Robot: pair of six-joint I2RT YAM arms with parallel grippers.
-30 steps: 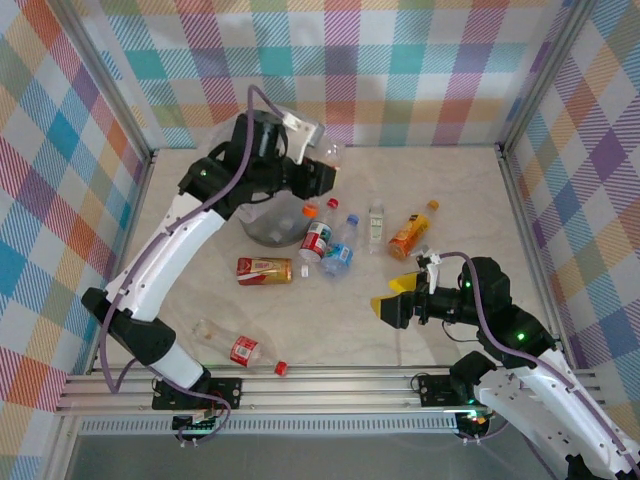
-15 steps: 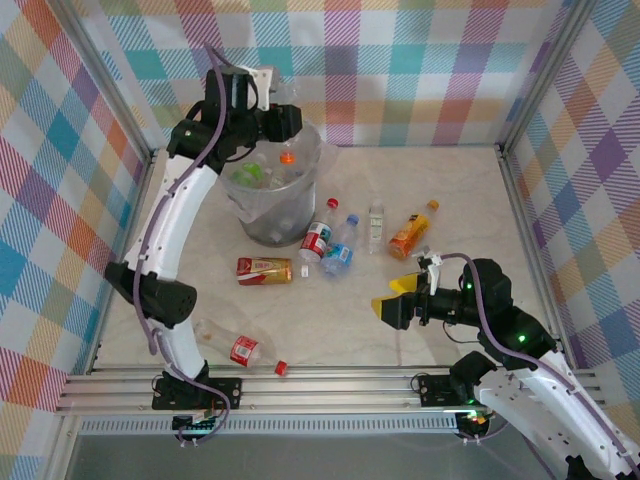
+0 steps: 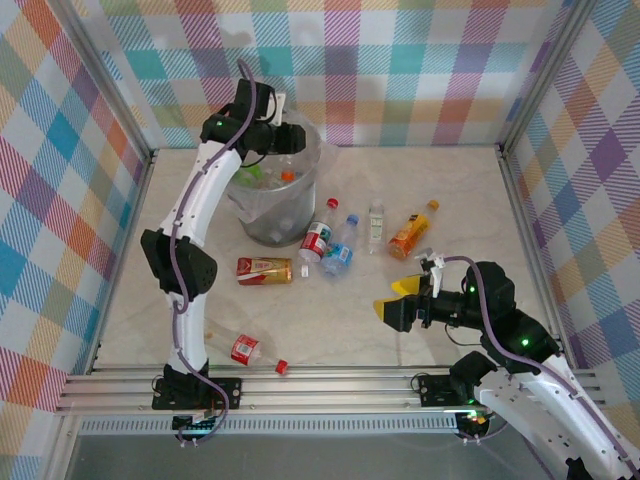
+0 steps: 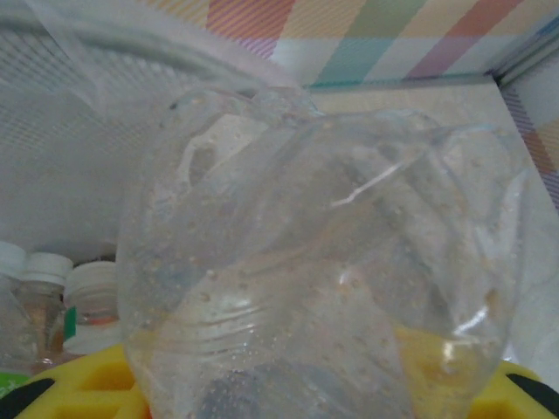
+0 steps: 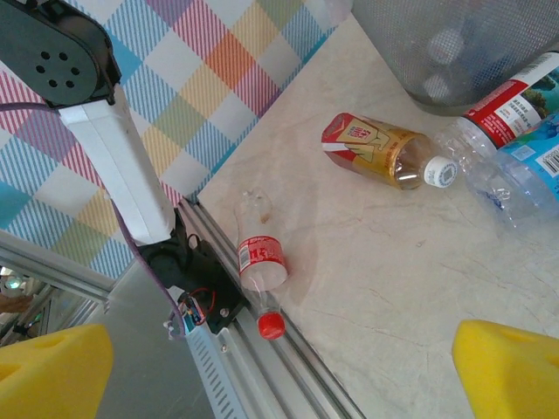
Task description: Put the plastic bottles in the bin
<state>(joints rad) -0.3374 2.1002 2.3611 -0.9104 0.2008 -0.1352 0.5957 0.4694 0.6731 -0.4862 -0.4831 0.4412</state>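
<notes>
My left gripper (image 3: pixel 285 138) hangs over the back rim of the bin (image 3: pixel 262 222), opening around a crushed clear plastic bottle (image 4: pixel 323 262) still between its yellow fingers (image 4: pixel 79 384). White-capped bottles (image 4: pixel 87 301) lie inside the bin below it. On the table lie a red-label bottle (image 3: pixel 317 238), a blue-label bottle (image 3: pixel 338 256), a small clear bottle (image 3: pixel 376 226), an orange bottle (image 3: pixel 410 236), an amber bottle (image 3: pixel 264 270) and a clear red-capped bottle (image 3: pixel 240 348). My right gripper (image 3: pixel 400 298) is open and empty, hovering right of centre.
The red-capped bottle (image 5: pixel 260 260) lies against the aluminium front rail (image 5: pixel 288 367). The amber bottle (image 5: pixel 377 150) lies close to the bin's mesh wall (image 5: pixel 472 44). Plaid walls enclose the table on three sides. Bare marble surface lies between the two arms.
The left arm came down and swung left with the clear bottle, from the bin's right side to above its back rim. The right arm stayed still.
</notes>
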